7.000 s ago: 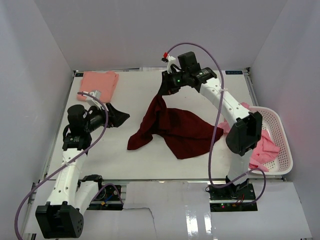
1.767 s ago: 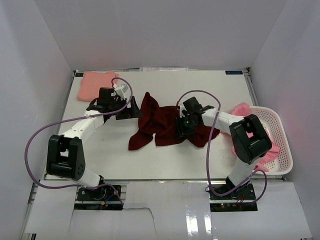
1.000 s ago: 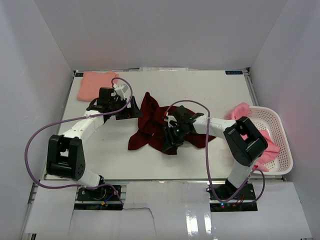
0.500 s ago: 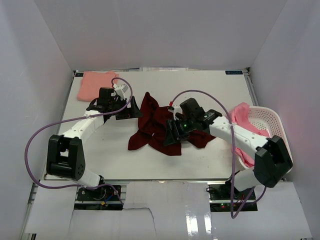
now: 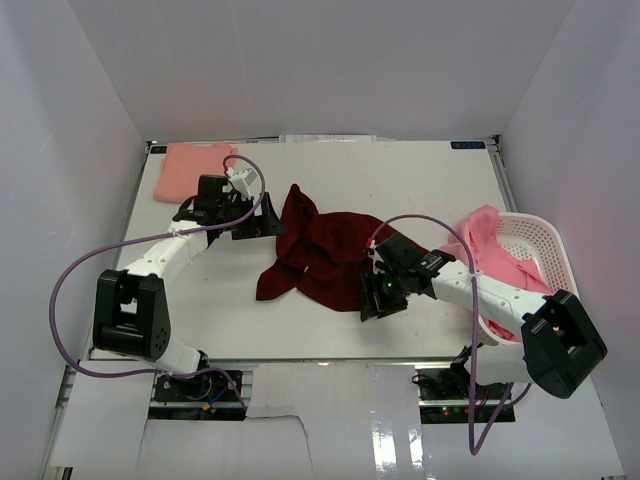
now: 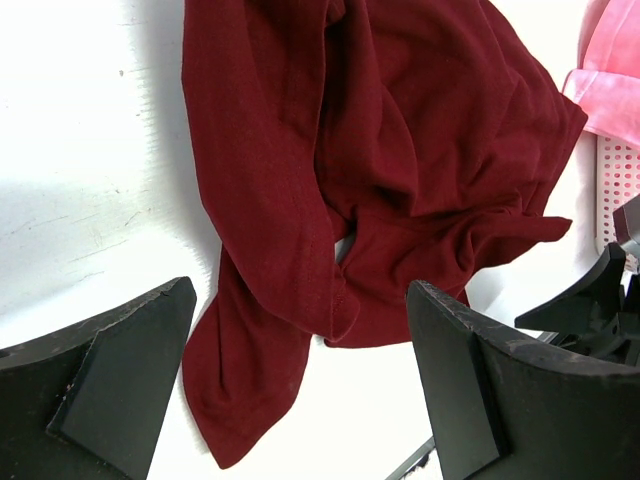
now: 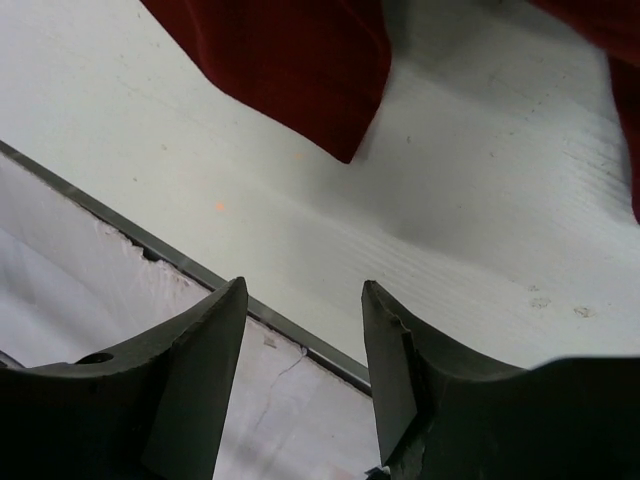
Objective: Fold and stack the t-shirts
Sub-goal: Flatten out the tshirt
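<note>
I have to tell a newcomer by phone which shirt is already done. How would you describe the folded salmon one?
Find the white table and go to its far left corner. A salmon shirt lies flat there, alone. Unlike the dark red shirt crumpled mid-table and the pink shirts spilling from the basket on the right, it is a neat folded rectangle.

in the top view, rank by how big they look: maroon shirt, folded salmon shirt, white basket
1. maroon shirt, crumpled and spread mid-table
2. white basket, close behind and partly hidden, so this order is unsure
3. folded salmon shirt, clearly smallest
</note>
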`<state>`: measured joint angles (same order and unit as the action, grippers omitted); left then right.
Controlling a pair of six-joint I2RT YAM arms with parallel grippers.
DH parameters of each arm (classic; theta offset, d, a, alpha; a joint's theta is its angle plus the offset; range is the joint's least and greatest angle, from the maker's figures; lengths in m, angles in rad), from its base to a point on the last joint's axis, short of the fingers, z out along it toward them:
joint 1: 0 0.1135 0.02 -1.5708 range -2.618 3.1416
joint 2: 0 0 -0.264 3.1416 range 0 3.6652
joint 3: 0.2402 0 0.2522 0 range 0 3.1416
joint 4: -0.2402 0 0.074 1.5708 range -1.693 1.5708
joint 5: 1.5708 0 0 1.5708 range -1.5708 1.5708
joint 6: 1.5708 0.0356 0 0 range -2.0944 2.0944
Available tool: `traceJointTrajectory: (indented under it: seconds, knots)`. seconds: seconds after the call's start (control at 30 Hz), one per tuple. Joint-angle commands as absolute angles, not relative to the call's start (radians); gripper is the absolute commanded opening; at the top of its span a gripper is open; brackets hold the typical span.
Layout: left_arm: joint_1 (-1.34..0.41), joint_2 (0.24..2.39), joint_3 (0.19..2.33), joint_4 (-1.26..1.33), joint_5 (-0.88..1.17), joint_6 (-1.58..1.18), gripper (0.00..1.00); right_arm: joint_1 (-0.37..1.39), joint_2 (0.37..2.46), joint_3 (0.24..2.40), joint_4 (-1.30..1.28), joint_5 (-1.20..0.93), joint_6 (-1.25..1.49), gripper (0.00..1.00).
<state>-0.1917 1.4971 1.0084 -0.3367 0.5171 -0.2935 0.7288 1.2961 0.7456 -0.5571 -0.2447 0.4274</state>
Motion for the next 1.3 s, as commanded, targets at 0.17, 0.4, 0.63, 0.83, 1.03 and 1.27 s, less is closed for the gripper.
traceJointTrajectory:
  seconds: [0.17, 0.4, 0.63, 0.83, 1.03, 1.27]
  knots:
    - [-0.186, 1.443, 1.002, -0.331, 0.542, -0.291, 0.98, 0.732, 1.334, 0.709, -0.405, -0.230, 0.502, 0.54]
    - [-0.187, 1.439, 1.000, -0.331, 0.537, -0.290, 0.98, 0.732, 1.400, 0.699, -0.327, -0.245, 0.518, 0.51]
    - [-0.187, 1.439, 0.999, -0.331, 0.535, -0.288, 0.98, 0.732, 1.439, 0.696, -0.284, -0.226, 0.529, 0.49]
    - [-0.187, 1.440, 1.000, -0.331, 0.532, -0.288, 0.98, 0.732, 1.462, 0.701, -0.270, -0.207, 0.529, 0.48]
    - [-0.186, 1.443, 0.999, -0.333, 0.528, -0.285, 0.98, 0.732, 1.491, 0.709, -0.242, -0.203, 0.523, 0.46]
    - [-0.186, 1.448, 1.000, -0.334, 0.526, -0.285, 0.98, 0.732, 1.523, 0.719, -0.229, -0.172, 0.508, 0.39]
